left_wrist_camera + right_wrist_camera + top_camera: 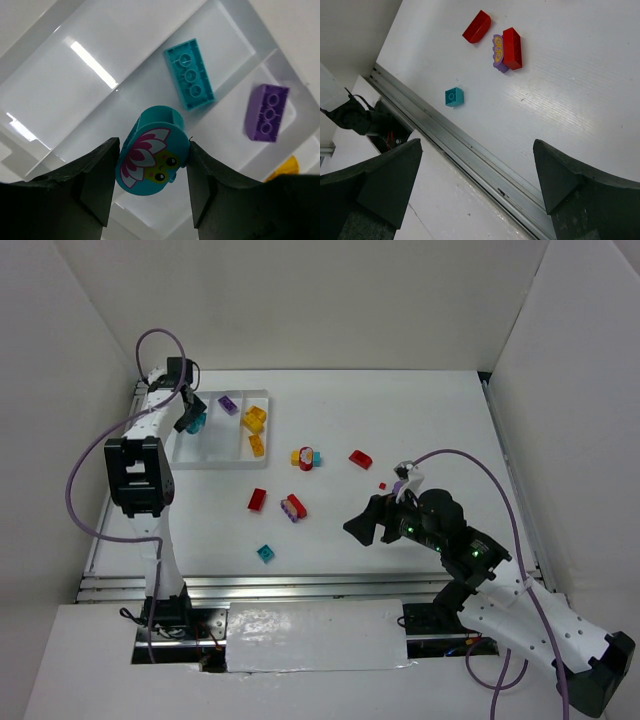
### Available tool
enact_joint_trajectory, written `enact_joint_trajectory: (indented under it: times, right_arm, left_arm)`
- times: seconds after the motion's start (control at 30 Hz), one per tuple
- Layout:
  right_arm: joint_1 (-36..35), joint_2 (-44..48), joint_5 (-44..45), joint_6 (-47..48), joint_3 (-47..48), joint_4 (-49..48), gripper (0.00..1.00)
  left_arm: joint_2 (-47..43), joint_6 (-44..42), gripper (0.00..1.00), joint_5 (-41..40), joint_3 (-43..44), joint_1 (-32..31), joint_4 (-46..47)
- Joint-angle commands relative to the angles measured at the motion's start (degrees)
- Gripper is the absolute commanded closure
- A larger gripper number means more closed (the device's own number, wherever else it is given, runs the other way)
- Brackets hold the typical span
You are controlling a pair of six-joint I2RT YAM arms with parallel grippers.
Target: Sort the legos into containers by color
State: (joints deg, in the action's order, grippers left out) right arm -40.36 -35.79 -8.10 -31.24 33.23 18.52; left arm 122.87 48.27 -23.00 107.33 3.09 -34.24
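My left claw (152, 167), half closed on a teal flower brick (150, 155), hangs over the tray (60, 95) compartment where a teal block (190, 74) lies, upper right of frame. My right claw (475, 150) is wide open, empty.

A white surface (420, 420), finely ribbed in the right wrist view, is enclosed by plain white panels. A back wall (330, 300) stands along its far edge, a left wall (50, 390) and a right wall (570, 370) along its side edges. A silver metal rail (300, 587) runs the length of the near edge. A glossy white sheet (315, 635) lies just outside that rail.
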Motion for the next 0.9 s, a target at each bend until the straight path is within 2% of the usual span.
enact_joint_trajectory:
  times: [0.0, 0.1, 0.2, 0.23, 0.3, 0.37, 0.57, 0.67, 0.7, 0.73, 0.77, 0.83, 0.87]
  right_arm:
    - [-0.1, -0.1, -0.4, 2.1, 2.5, 1.3, 0.00]
    - [0.0, 0.0, -0.7, 2.5, 3.6, 1.9, 0.00]
    - [0.0, -0.1, -0.4, 2.7, 4.0, 2.3, 0.00]
    - [0.0, -0.2, -0.5, 2.7, 4.1, 2.3, 0.00]
    - [0.0, -0.4, -0.6, 2.5, 4.1, 1.9, 0.00]
    - [-0.1, -0.9, -0.9, 2.2, 4.1, 1.5, 0.00]
    - [0.0, -1.3, -2.0, 1.5, 3.8, 0.5, 0.00]
    - [0.0, -1.0, -2.0, 1.0, 3.7, 0.2, 0.00]
    - [0.0, -0.9, -2.0, 0.9, 3.7, 0.2, 0.00]
    - [0.0, -0.8, -1.9, 0.8, 3.7, 0.2, 0.00]
    - [0.1, -0.6, -1.7, 0.9, 3.9, 0.5, 0.00]
    - [0.1, 0.2, -1.6, 0.9, 4.2, 1.3, 0.00]
    - [0.1, 0.5, -1.5, 0.8, 4.3, 1.8, 0.00]
  left_arm:
    - [3.3, -0.5, 0.96, 2.9, 2.6, 1.1, -2.1]
    - [4.6, -0.8, 0.83, 3.0, 2.9, 1.4, -0.6]
    - [4.8, -1.3, 0.55, 3.3, 3.2, 1.5, -0.1]
    - [4.7, -1.3, 0.38, 3.5, 3.0, 1.5, -0.2]
    - [3.3, -1.0, 0.24, 3.2, 1.9, 1.5, 0.0]
    - [0.8, -1.2, 0.01, 3.4, 0.0, 1.4, 0.5]
    - [-9.7, -2.3, 0.00, 3.0, -4.8, 1.0, -0.4]
    - [-20.2, -5.3, 0.00, 2.2, -15.2, -3.0, 3.4]
    - [-25.6, -7.6, 0.01, 0.8, -21.7, -8.1, 6.1]
    - [-28.0, -9.0, 0.00, 0.5, -24.4, -10.5, 6.7]
    - [-30.3, -9.4, 0.00, 0.0, -27.2, -16.0, 6.6]
    - [-37.2, -7.9, 0.00, -0.7, -36.4, -21.4, 7.7]
    - [-40.0, -6.6, 0.00, -0.4, -40.2, -26.8, 8.9]
